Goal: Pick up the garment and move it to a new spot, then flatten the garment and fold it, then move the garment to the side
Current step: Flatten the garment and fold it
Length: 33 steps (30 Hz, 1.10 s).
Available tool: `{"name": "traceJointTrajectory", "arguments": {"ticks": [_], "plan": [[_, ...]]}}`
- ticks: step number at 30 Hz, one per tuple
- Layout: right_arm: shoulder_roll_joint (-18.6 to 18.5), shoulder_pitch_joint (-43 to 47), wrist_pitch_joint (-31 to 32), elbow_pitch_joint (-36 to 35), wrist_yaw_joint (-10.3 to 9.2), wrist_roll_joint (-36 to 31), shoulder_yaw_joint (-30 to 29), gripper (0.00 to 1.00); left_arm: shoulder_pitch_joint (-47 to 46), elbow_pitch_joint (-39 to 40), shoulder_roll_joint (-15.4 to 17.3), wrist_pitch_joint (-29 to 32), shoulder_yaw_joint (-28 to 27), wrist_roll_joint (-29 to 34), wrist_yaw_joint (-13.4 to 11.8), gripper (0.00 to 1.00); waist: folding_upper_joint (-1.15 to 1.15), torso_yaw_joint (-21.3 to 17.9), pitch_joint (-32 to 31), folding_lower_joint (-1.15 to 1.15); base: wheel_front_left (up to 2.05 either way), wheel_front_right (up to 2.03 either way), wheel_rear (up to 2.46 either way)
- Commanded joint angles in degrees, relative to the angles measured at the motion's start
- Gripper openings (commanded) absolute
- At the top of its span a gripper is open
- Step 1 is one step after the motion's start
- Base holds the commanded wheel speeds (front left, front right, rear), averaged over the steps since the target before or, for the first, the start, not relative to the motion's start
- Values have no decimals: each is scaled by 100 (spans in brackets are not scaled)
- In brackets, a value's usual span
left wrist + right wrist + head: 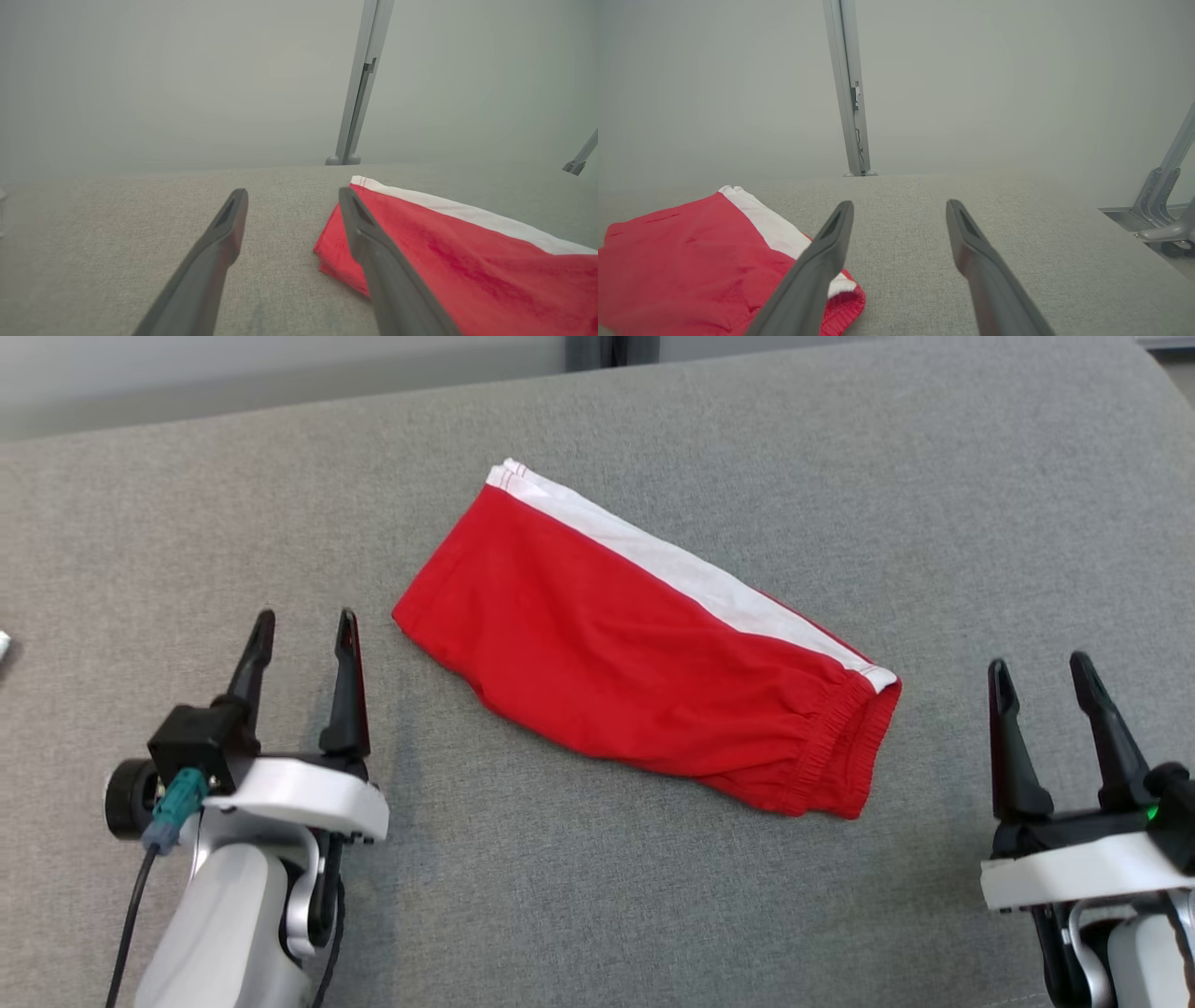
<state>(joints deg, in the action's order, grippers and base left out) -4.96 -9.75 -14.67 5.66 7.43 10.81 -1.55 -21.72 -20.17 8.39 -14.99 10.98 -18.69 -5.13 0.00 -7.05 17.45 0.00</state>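
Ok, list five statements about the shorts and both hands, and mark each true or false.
1. The red shorts lie folded on the grey fabric surface. True.
2. The left hand grips the shorts. False: it is open, beside them and apart from them.
3. A white stripe runs along the shorts' far edge. True.
4. The right hand is shut. False: it is open and empty.
5. The elastic waistband points toward the left hand. False: it lies at the right hand's end.
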Motion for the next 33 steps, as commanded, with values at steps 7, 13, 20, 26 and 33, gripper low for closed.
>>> {"name": "traceJointTrajectory", "arguments": {"ticks": [7, 13, 20, 26, 33], "plan": [[118, 287, -64, 133, 12, -105, -127, 100, 405, 31, 46, -26, -15, 3, -31, 100, 0, 70, -254, 0, 0, 0, 0], [144, 264, -58, 134, 12, -117, -126, 100, 230, -40, 58, 27, 61, -12, 49, 100, 0, 71, -232, 0, 0, 0, 0], [163, 94, -61, 96, 12, -93, -69, 100, -622, -459, 72, 514, 360, 20, 410, 100, 0, 1, 4, 0, 0, 0, 0], [166, -45, -62, 157, 12, -99, 56, 100, -1411, -1422, 15, 1242, 457, -255, 782, 100, 0, -209, 217, 0, 0, 0, 0], [177, -101, -58, 211, 12, -24, 153, 100, -1932, -2606, 64, 1741, 503, -464, 1015, 100, 0, -426, 341, 0, 0, 0, 0]]}}
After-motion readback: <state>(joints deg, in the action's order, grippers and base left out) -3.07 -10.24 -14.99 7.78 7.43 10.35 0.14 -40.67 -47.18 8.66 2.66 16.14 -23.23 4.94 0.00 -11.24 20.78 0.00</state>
